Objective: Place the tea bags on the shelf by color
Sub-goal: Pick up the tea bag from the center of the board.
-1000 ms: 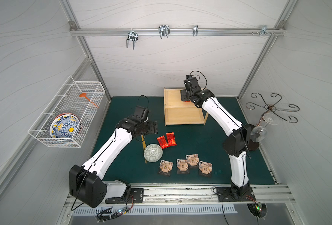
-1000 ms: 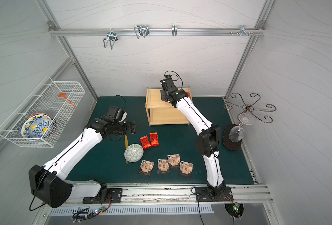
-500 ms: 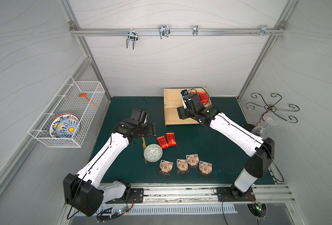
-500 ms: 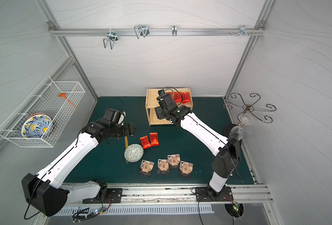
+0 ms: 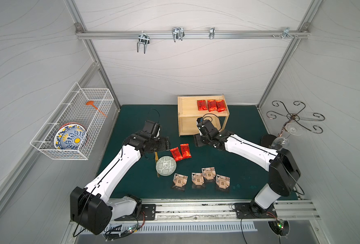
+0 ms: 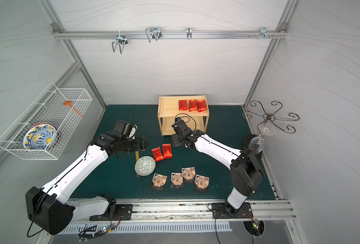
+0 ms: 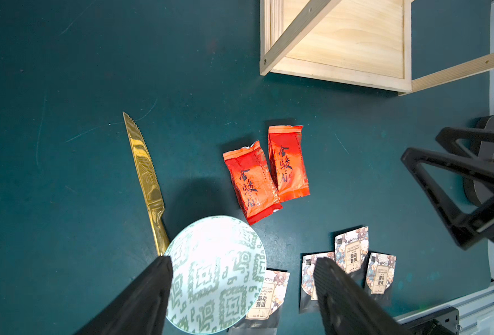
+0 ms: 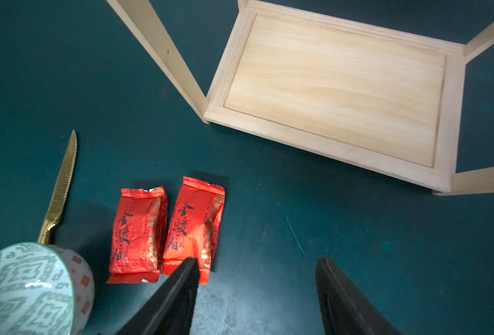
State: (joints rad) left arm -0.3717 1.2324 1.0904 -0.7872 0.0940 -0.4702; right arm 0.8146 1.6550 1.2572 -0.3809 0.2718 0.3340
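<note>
Green mat (image 5: pixel 244 118) with shelf (image 5: pixel 187 105), tea bags (image 5: pixel 185 150), bowl (image 5: pixel 165 166), knife (image 7: pixel 145 174).

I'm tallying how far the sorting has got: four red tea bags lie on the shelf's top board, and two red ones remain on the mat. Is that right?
Not quite. The top board of the shelf holds three red tea bags, not four, as both top views show. Two red ones do remain on the mat.

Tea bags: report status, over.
Left gripper and right gripper open, empty. Three red tea bags on shelf top tier; two red ones, four black-edged ones on mat. Bowl close beside the loose reds.
</note>
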